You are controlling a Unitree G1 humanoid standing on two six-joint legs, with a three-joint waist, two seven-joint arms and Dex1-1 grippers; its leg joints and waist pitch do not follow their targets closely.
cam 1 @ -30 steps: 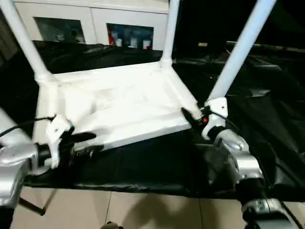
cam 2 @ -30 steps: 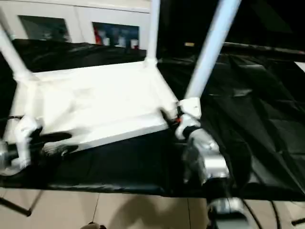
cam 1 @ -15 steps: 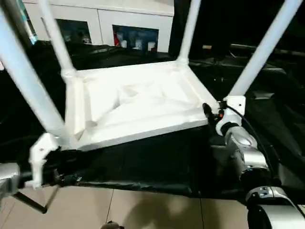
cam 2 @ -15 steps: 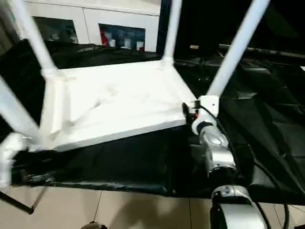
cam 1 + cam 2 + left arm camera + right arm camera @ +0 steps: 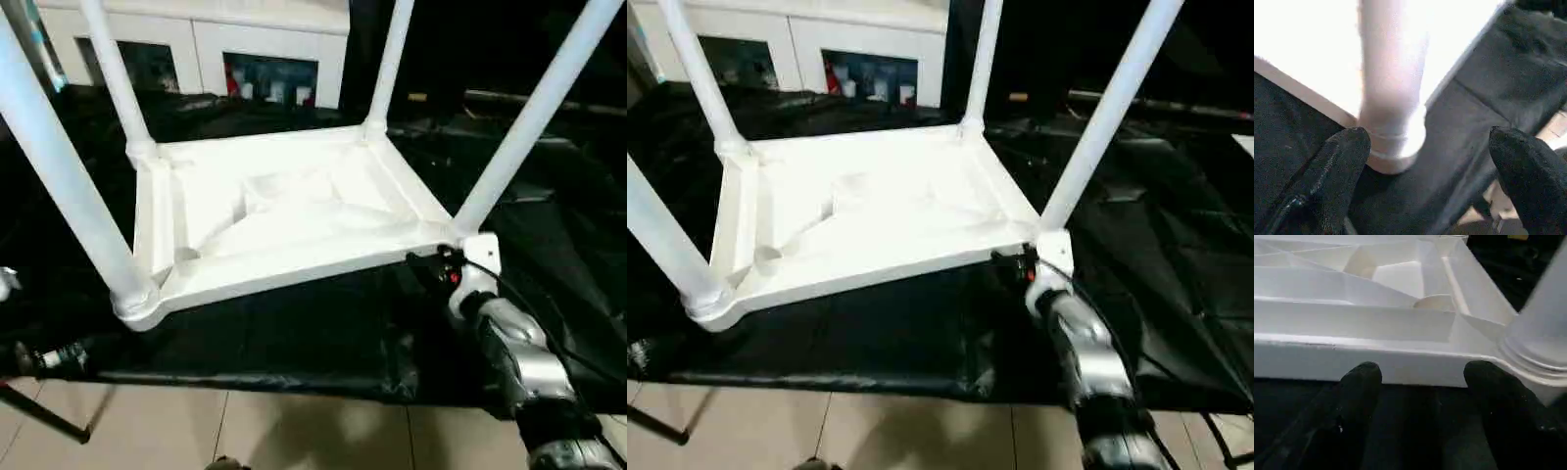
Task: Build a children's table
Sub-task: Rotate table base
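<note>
Black cloth [image 5: 323, 333] underlies upturned children's table [image 5: 284, 211], cabinets [image 5: 196, 49] behind

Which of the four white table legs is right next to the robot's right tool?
The near-right leg, rising from the corner socket just beside the right tool. The near-left leg stands at the opposite near corner, and the two far legs rise from the back edge.

The right gripper [image 5: 428, 264] reaches forward from its silver forearm, fingers [image 5: 1359, 382] spread apart; the left gripper [image 5: 1430, 166] sits low, its black fingers [image 5: 1342, 161] likewise parted wide.
</note>
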